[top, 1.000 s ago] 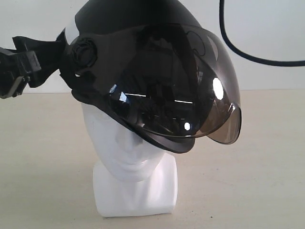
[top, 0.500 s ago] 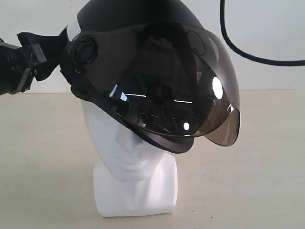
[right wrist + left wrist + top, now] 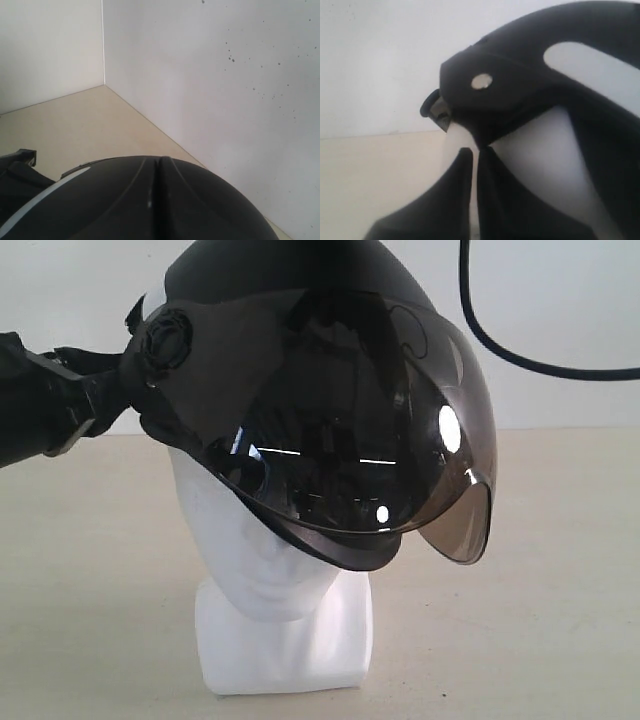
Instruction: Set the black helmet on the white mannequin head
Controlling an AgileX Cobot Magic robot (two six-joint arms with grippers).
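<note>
The black helmet [image 3: 270,370] sits tilted on the white mannequin head [image 3: 270,570], its smoky visor [image 3: 400,450] hanging over the face down to the nose. From the left, my left gripper [image 3: 105,390] reaches to the helmet's side below the round pivot. In the left wrist view its fingers stand shut [image 3: 476,150], tips against the helmet's [image 3: 520,95] lower rim, with the white head [image 3: 545,165] behind and nothing showing between them. My right gripper [image 3: 160,162] is shut, its dark fingers pressed together above the helmet [image 3: 30,200]. The exterior view does not show it.
A black cable [image 3: 520,352] loops down at the upper right. The head's base stands on a beige table [image 3: 540,600] before a white wall. In the right wrist view two walls meet at a corner [image 3: 103,50].
My left gripper has shut and moved down along the helmet's side. The helmet has tipped a little, its visor rim now lower and further left.
</note>
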